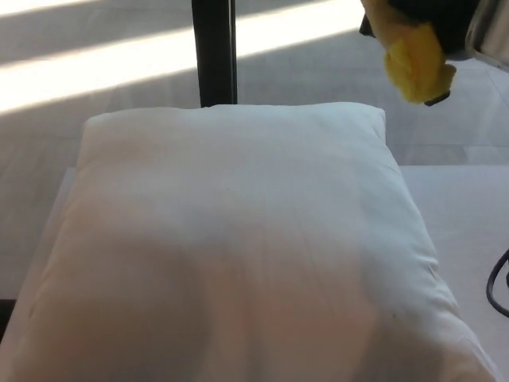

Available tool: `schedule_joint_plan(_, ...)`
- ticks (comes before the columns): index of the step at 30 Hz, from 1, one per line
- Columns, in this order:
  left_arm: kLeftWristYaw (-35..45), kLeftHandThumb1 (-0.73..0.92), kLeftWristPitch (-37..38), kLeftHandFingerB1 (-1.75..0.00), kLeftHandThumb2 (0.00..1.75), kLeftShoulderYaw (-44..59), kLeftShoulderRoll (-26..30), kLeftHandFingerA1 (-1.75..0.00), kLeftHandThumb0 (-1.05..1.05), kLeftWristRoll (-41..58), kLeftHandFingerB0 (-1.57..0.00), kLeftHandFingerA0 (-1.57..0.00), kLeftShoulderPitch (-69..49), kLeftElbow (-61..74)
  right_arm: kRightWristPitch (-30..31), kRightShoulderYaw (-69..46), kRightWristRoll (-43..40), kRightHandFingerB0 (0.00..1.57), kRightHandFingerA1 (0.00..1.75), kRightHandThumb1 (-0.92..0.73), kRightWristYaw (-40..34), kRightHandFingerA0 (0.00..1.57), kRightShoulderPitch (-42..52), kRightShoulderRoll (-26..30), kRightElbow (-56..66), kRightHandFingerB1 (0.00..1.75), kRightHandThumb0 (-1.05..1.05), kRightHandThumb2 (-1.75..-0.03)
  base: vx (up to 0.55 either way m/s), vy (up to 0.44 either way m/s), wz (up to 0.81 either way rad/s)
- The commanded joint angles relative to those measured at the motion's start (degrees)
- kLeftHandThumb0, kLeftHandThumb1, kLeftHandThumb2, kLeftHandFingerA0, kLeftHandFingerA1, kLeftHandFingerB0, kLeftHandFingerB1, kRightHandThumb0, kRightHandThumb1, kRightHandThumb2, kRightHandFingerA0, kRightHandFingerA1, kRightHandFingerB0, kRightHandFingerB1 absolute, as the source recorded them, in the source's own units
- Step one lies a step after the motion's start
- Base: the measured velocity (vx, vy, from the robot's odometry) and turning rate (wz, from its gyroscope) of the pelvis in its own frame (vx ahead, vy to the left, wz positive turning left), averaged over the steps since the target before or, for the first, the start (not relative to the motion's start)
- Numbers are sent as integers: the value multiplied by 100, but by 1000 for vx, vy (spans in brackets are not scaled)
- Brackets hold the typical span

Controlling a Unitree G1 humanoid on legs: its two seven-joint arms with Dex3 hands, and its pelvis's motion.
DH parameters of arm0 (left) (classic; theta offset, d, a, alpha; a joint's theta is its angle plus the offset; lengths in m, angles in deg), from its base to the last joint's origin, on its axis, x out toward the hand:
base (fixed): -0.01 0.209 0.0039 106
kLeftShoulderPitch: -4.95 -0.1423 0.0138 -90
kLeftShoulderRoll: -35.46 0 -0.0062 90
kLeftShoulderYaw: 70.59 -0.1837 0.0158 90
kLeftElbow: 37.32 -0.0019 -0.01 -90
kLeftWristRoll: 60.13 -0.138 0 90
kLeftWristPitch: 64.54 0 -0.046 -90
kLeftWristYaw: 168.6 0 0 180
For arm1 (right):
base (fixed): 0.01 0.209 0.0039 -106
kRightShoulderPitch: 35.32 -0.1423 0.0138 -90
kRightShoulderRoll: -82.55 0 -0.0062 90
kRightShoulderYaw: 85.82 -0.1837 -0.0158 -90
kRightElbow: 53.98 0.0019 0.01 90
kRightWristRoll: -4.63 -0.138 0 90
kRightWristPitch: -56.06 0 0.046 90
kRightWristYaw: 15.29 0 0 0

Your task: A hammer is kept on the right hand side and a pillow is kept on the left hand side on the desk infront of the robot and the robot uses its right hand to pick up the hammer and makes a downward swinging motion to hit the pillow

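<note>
A large white pillow fills most of the head view, lying on the white desk. At the top right corner my right hand is shut on the yellow handle of the hammer, held well above the pillow's far right corner. Only the handle's lower end shows; the hammer's head is out of the picture. My left hand is not in view.
A black vertical post stands behind the pillow's far edge. Sunlit stripes cross the floor beyond. A black cable loops in at the right edge over the desk.
</note>
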Motion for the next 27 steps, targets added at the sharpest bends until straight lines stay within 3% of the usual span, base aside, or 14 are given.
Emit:
schedule_joint_plan(1,24,76,78,-50,63,19,108,-57,-64,69,-61,-74,16,27,47,343,-8,87,175,-59,84,110,307,-90,24,145,-31,-115,0,0,0)
schedule_joint_plan(6,27,77,23,-49,63,13,145,-56,-63,77,-54,-72,105,70,-35,1334,421,78,175,-61,278,105,791,-73,14,156,-25,-116,0,0,0)
schedule_joint_plan(8,-63,76,-35,-49,63,16,175,-54,-63,61,-57,-72,185,22,-93,1742,532,84,175,-62,515,103,1239,-72,11,152,-25,-113,0,0,0)
schedule_joint_plan(10,1,77,-14,-49,63,8,186,-55,-63,54,-56,-70,187,3,-100,1964,562,74,175,-63,576,103,1367,-51,19,162,-26,-111,0,0,0)
schedule_joint_plan(11,11,77,-10,-48,63,-8,191,-53,-64,32,-56,-69,191,-29,-79,1949,499,72,175,-67,542,102,1485,-69,4,161,-26,-108,0,0,0)
schedule_joint_plan(12,35,78,27,-48,63,-16,201,-54,-65,25,-56,-69,212,-18,92,1933,475,77,175,-68,469,102,1481,-76,-92,144,-31,-101,0,0,0)
schedule_joint_plan(14,63,76,16,-50,63,15,200,-59,-67,64,-57,-72,232,-22,292,1885,402,60,175,-75,472,101,1600,-93,-178,158,-34,-86,0,0,0)
schedule_joint_plan(16,90,76,54,-50,63,8,213,-59,-67,59,-57,-72,244,9,339,1887,386,60,175,-75,594,101,1661,-75,-309,158,-34,-86,0,0,0)
schedule_joint_plan(17,19,77,56,-50,63,-51,220,-57,-64,0,-59,-73,239,67,259,1863,341,76,175,-73,650,102,2035,-131,-293,146,-33,-93,0,0,0)
schedule_joint_plan(19,-9,77,53,-50,63,-88,234,-57,-64,-31,-59,-73,235,101,249,1842,322,76,175,-73,679,102,2237,-146,-231,146,-33,-93,0,0,0)
schedule_joint_plan(20,29,79,11,-49,63,-63,223,-58,-63,13,-55,-74,276,84,195,2124,543,81,175,-68,704,103,2482,-209,-389,153,-28,-101,0,0,0)
schedule_joint_plan(22,37,77,-22,-49,63,18,207,-57,-64,91,-54,-74,326,-4,225,2219,633,80,175,-72,440,101,2893,-395,-587,153,-30,-95,0,0,0)
schedule_joint_plan(23,39,77,-28,-47,63,14,211,-56,-64,84,-52,-74,322,-7,210,2314,689,73,175,-77,425,103,2989,-426,-621,165,-31,-92,0,0,0)
schedule_joint_plan(27,-3,77,-15,-49,63,-24,224,-57,-63,38,-54,-74,316,25,-4,2502,767,77,175,-81,426,106,3235,-488,-859,167,-34,-88,0,0,0)
